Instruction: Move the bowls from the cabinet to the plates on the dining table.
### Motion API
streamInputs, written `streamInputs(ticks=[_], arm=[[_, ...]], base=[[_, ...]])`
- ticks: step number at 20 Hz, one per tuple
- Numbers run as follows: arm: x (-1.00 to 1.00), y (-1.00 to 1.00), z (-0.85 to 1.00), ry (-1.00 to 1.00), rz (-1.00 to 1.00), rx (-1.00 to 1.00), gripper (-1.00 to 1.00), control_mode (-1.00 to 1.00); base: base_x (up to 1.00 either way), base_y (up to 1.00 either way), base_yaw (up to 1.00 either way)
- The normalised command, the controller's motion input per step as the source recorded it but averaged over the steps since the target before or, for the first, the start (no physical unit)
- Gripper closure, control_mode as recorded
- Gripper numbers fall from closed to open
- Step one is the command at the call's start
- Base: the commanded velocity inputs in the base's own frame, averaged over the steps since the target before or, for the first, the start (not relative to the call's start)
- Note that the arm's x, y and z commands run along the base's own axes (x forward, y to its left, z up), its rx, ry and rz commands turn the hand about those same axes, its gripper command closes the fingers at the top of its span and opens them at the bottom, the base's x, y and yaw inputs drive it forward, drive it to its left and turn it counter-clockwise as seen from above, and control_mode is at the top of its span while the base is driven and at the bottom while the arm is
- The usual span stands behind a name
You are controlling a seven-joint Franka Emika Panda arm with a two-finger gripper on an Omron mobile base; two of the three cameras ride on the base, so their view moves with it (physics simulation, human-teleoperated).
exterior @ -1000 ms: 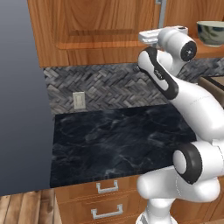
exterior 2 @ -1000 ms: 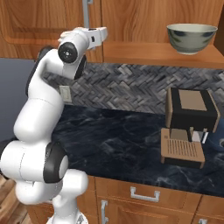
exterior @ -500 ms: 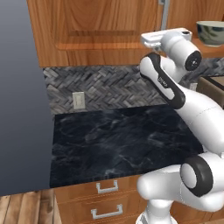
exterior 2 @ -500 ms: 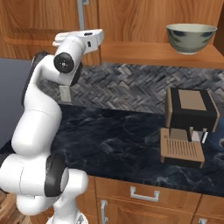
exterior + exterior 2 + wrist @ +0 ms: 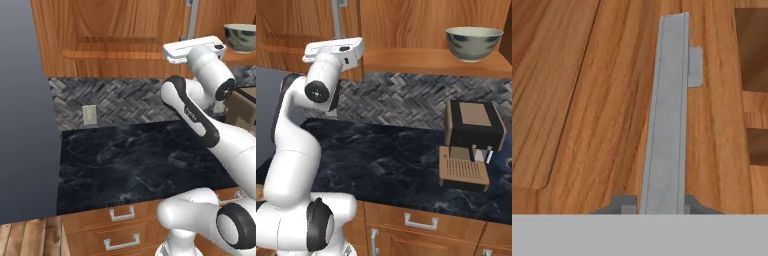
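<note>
Door-opening step in hand: gripper (image 5: 661,206) clamped on the grey bar handle (image 5: 666,120) of the cabinet door (image 5: 587,100), one mottled bowl (image 5: 474,43) on the open shelf (image 5: 431,63) near its right end; next, judged, swing door wide, release, reach for bowl.

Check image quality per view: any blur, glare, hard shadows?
Hand view: soft, low-detail, grey bar handle close up between the fingertips, no glare. Left base view: flat even light. Right base view: sharper, coffee machine casts no visible shadow on the marble, bowl evenly lit.
</note>
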Motion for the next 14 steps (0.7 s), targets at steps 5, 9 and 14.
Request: streamInputs(ticks=[5, 9, 14], arm=[[-0.46, 0.62, 0.0, -0.04, 0.0, 0.07, 1.0, -1.0], [-0.33, 0.53, -0.05, 0.0, 0.0, 0.15, 1.0, -1.0], [-0.46, 0.6, -0.23, 0.0, 0.0, 0.2, 1.0, -1.0]], base=[[0.0, 0.0, 0.0], [0.0, 0.0, 0.0], [0.0, 0.0, 0.0]])
